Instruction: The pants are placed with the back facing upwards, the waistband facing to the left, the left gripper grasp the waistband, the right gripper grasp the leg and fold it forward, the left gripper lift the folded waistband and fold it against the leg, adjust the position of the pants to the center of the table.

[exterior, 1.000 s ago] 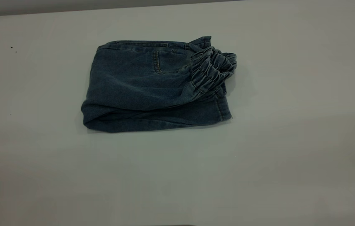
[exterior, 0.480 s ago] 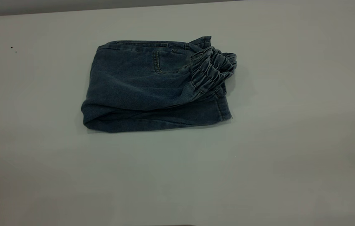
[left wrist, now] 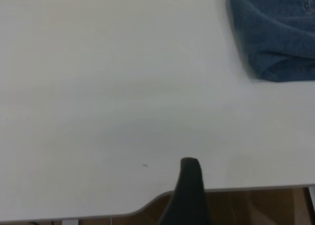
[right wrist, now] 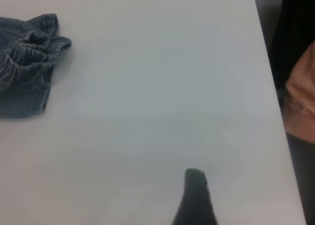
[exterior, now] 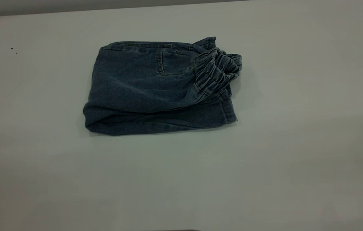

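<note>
Nearest, the worktop [exterior: 297,166] lies bare and pale. Farther back sit the pants [exterior: 155,93] — folded into a compact bundle, the waistband [exterior: 216,72] bunched at the right end over the leg [exterior: 200,117], whose hem peeks out beneath. Both grippers are outside the exterior view; each wrist view shows only one dark fingertip over the worktop, well apart from the denim — open or closed, I cannot tell.

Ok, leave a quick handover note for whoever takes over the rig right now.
Left gripper: pulled back near the table edge, off the pants.
Right gripper: also back, clear of the cloth.
Pants: folded into a compact bundle on the table, waistband lying on top at the right end.
Done: both folds.
Left: possibly a nudge toward the table centre; the bundle sits slightly toward the far side.
</note>
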